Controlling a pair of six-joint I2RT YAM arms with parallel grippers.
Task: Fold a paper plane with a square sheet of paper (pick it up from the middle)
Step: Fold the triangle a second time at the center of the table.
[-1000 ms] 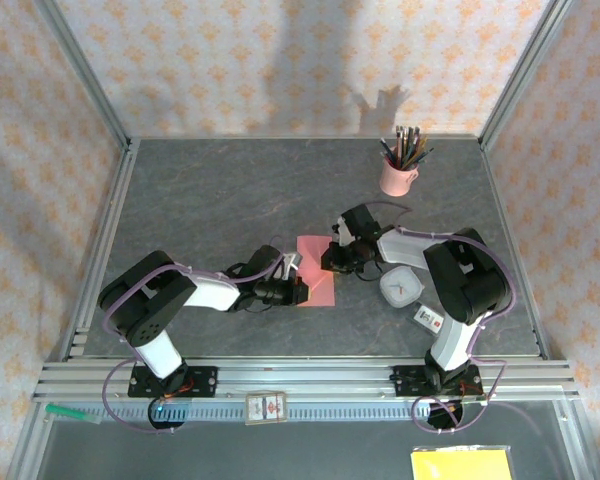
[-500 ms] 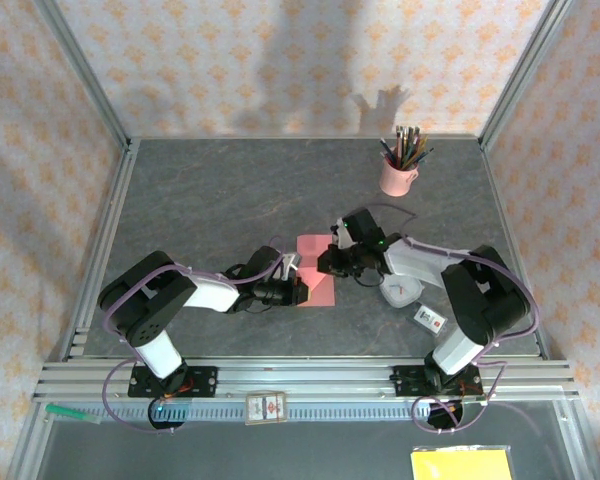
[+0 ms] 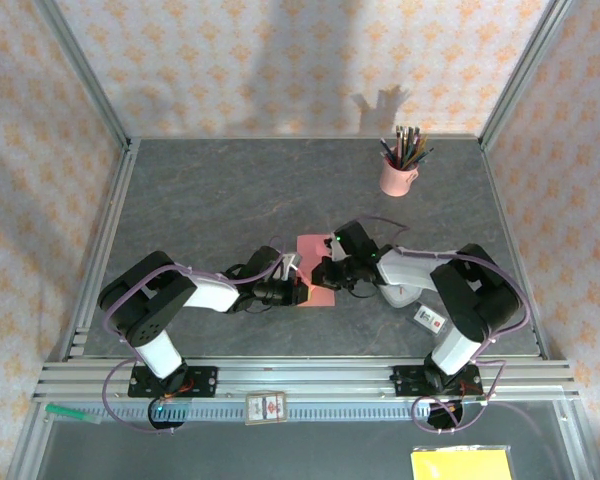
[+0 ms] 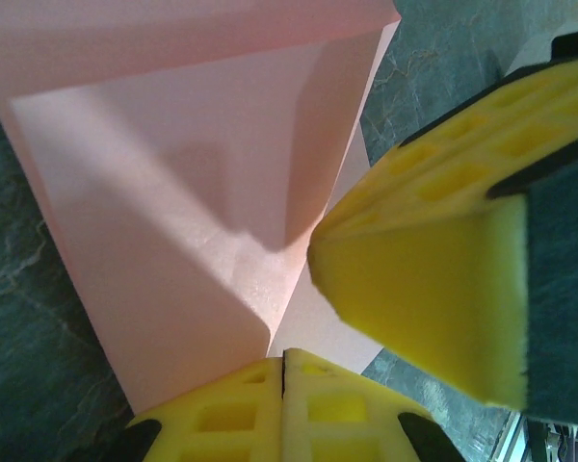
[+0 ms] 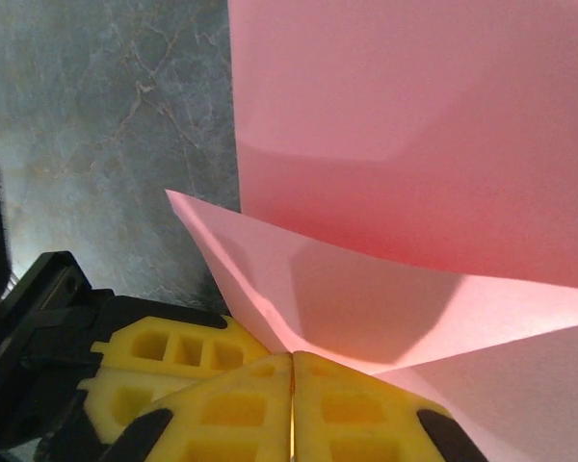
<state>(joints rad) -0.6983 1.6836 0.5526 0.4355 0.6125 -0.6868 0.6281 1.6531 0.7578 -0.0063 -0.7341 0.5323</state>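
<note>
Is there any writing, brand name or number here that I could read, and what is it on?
Nothing is legible.
Tag on the front rail: print too small to read.
Small white card: red mark, too blurred to read.
Salmon-pink paper: blank.

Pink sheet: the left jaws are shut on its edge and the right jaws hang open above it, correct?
Not quite. The right gripper has its jaws shut too, pinching a raised fold of the pink sheet, as the right wrist view shows. The left gripper is shut on its edge, as stated.
</note>
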